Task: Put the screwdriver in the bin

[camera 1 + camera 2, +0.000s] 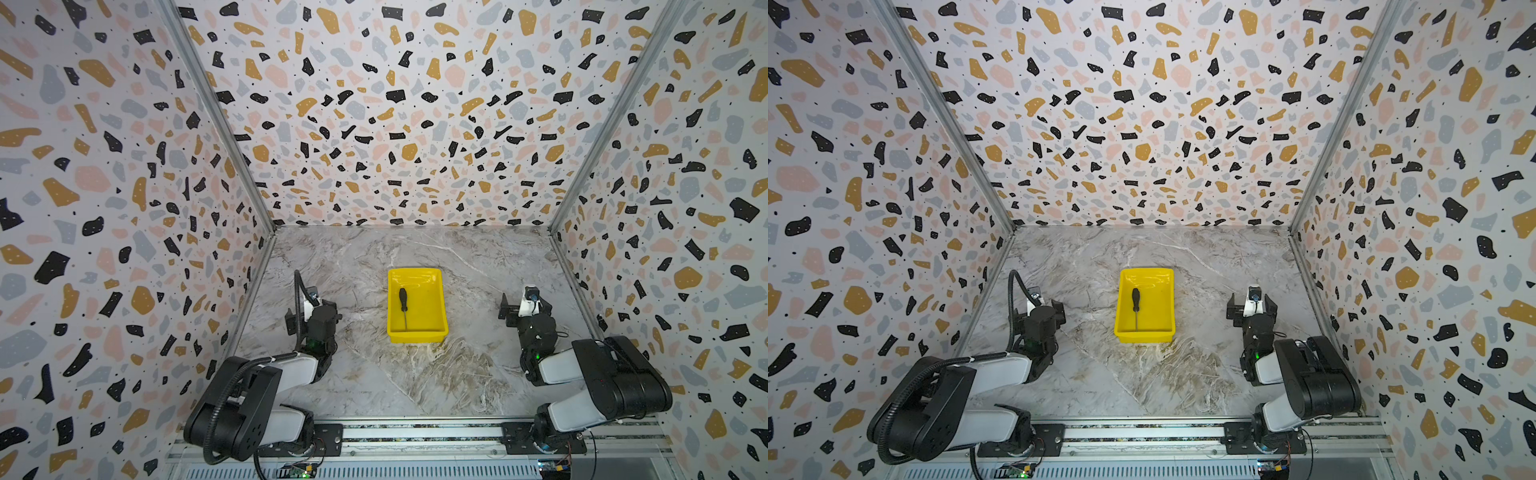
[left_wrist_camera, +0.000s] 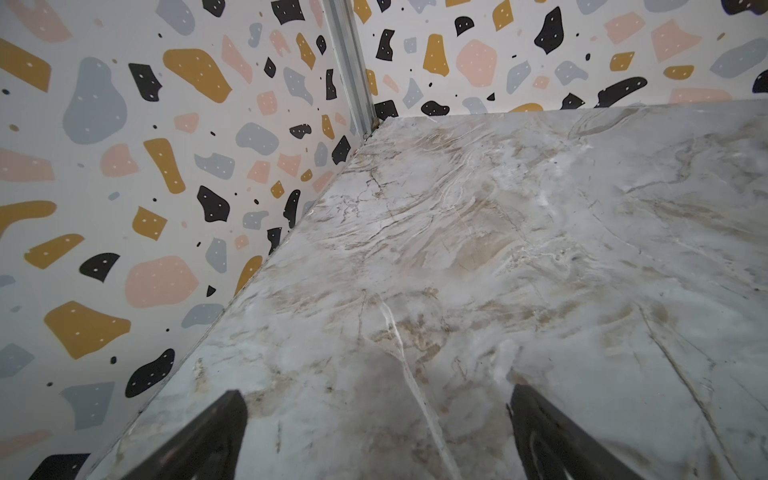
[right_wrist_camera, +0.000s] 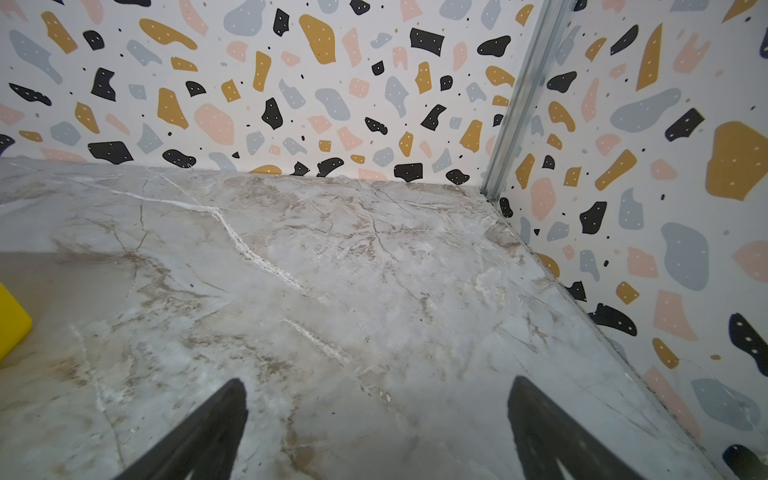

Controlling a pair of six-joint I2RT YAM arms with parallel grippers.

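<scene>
A: Starting big: marble-look tabletop (image 1: 374,374), boxed in on three sides by terrazzo-print walls (image 1: 374,104). Anything on it?

B: Just a yellow bin (image 1: 430,303), about midway across in both top views, flanked by two arms mounted on the near rail (image 1: 415,432).

A: Posed how?

B: Left arm (image 1: 249,386): folded at the near left corner, forearm reaching away from the rail, wrist low over the marble. Right arm (image 1: 602,374): much the same at the near right corner, also folded, wrist low.

A: And the claws?

B: Left gripper (image 2: 374,399): spread wide in the left wrist view, only bare marble between the fingers (image 2: 208,440). Right gripper (image 3: 376,386): spread just as wide, gripping nothing. Only a yellow corner of the bin showing at the edge of the right wrist view.

A: Screwdriver?

B: Screwdriver (image 1: 403,305) inside the bin, flat on its floor, close to its left wall. Black handle toward the far wall, thin metal shaft pointing back toward the rail, tip close to the bin's near wall. Between the two claws across the table, well apart from both, touched by neither.
</scene>
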